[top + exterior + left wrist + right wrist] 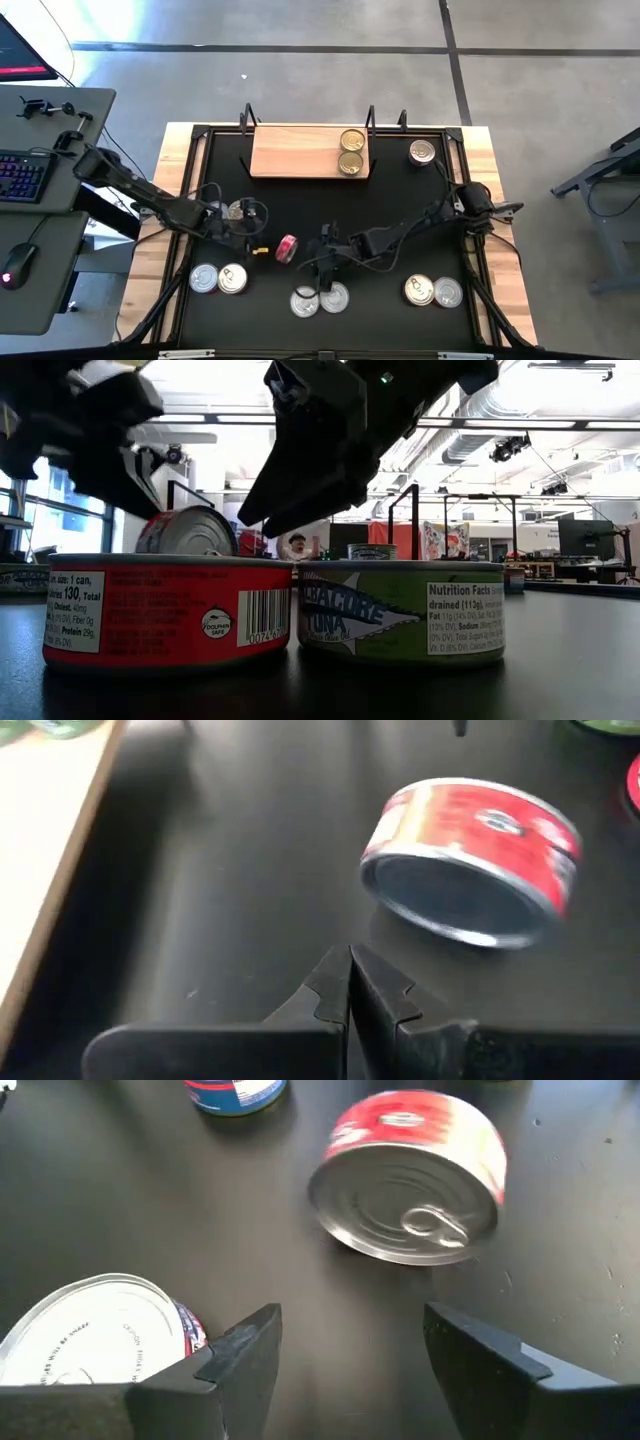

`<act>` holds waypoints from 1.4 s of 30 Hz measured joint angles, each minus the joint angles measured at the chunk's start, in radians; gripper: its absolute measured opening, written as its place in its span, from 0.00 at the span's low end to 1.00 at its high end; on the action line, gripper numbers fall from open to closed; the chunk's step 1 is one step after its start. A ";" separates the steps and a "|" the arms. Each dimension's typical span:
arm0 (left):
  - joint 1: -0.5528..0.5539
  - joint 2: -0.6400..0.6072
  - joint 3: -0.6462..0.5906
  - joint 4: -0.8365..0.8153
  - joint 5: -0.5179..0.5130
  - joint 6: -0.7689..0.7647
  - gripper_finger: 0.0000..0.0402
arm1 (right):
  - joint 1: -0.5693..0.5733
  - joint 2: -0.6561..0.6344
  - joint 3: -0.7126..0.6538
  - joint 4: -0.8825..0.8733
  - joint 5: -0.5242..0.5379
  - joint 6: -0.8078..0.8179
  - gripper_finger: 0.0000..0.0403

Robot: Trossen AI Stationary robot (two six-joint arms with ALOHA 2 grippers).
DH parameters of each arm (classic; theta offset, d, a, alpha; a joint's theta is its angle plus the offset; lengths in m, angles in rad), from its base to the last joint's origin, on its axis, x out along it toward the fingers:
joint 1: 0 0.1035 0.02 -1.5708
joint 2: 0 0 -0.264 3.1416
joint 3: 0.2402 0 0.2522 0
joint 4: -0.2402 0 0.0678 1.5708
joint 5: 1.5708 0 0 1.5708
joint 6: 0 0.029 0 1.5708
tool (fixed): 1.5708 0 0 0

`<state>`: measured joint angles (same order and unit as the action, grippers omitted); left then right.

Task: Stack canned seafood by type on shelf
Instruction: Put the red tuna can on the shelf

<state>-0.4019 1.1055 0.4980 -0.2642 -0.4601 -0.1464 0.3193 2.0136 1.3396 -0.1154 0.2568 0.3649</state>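
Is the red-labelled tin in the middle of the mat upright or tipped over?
Tipped on its side: the red tin rests on its curved wall, pull-tab lid facing the open right gripper.

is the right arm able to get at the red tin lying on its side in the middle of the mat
Probably yes. The right end effector is open and faces the tipped red tin with bare mat between them; the upright tin beside one finger sits off that line.

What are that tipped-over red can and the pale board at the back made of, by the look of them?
The red can looks like metal: its silver lid is shiny, with stamped rings and a pull tab, and a glossy red label wraps its side. The board seems to be bare light-brown wood, matte, with faint grain showing.
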 joint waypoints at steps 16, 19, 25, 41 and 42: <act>-0.091 0.107 0.135 -0.037 0.148 0.837 0.10 | 0.012 0.000 0.000 -0.037 0.040 -0.041 0.59; -0.108 0.153 0.176 -0.026 0.111 0.964 0.13 | 0.021 0.000 0.000 -0.047 0.075 -0.030 0.59; -0.125 0.212 0.232 0.043 -0.017 0.971 0.13 | 0.044 0.000 0.000 -0.077 0.132 -0.013 0.59; -0.119 0.255 0.232 -0.169 -0.102 0.831 0.36 | -0.048 0.063 0.000 0.022 0.158 -0.068 0.59; -0.117 0.255 0.232 -0.208 -0.093 0.789 0.36 | -0.064 0.068 0.000 0.036 0.160 -0.066 0.59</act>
<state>-0.5192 1.3609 0.7300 -0.4727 -0.5534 0.6423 0.2552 2.0821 1.3399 -0.0790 0.4163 0.2986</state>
